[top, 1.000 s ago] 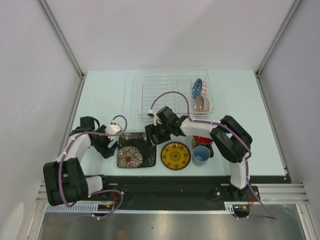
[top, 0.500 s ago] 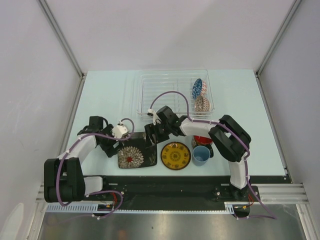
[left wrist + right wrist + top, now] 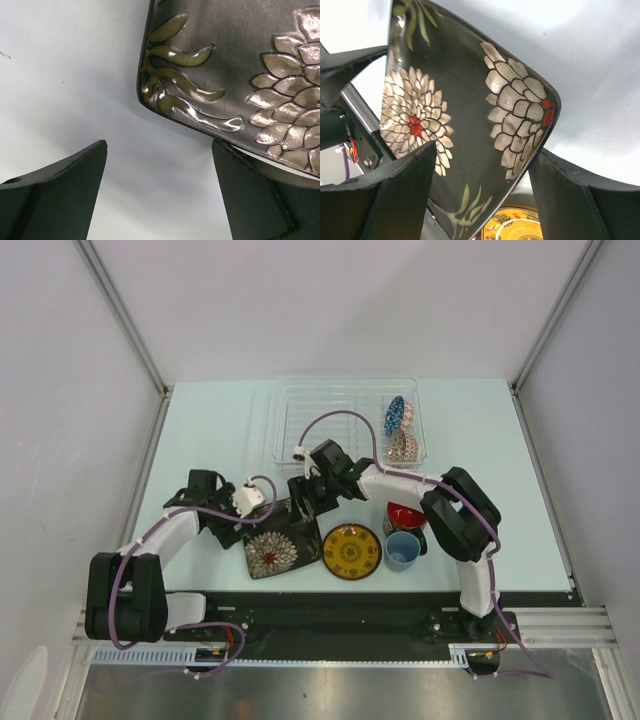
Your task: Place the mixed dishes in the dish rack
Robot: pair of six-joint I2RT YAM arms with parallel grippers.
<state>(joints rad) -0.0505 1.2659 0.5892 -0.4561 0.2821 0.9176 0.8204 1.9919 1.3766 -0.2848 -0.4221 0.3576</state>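
Observation:
The black square floral plate rests tilted on the table, its far right corner raised. My right gripper is open and straddles that corner. In the right wrist view the plate slants between the fingers, its edge against the right finger. My left gripper is open at the plate's left edge, and in the left wrist view its right finger is beside the plate's edge. The clear dish rack holds the blue mosaic bowl and the pinkish-white bowl on edge.
The round yellow plate lies right of the black plate and shows in the right wrist view. The red-inside cup and the light blue cup stand right of it, under the right arm. Grey walls enclose the table.
My left gripper has moved right to the plate's left edge. The plate has turned and its far corner has risen. My right gripper has shifted slightly away from me.

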